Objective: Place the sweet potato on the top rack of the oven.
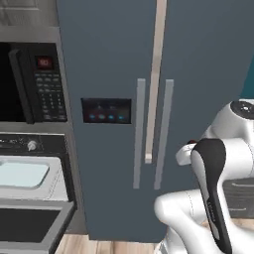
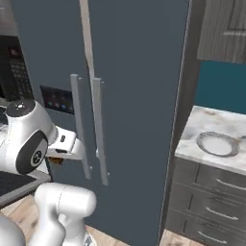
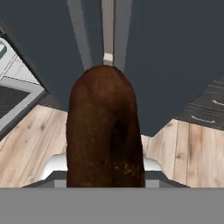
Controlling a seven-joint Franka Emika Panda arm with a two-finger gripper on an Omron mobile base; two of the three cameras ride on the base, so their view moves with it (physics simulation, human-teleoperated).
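I have the sweet potato (image 3: 105, 131) in the gripper (image 3: 105, 181): in the hand view it rises from between the tips as a tall brown mass, long axis running straight out along the gripper's own line, jaws drawn in tight on its base though the tips themselves are hidden behind it. In the right base view a sliver of orange-brown shows just under the wrist, in front of the fridge (image 2: 139, 96) and close to its paired handles (image 2: 89, 129). The hand is pointed at the fridge doors and the wood floor (image 3: 26, 140), not at the target. The relation that matters: the oven (image 1: 30, 188) lies off to my left, past the fridge's left edge. In the left base view its control strip sits below the microwave (image 1: 34, 82), the top rack (image 1: 27, 176) shows pale and pulled out beneath it, and the dark open door (image 1: 30, 225) sticks forward lower down. My judgement: the arm must swing left and reach over that door, then bring the tuber's long axis level with the rack before release.
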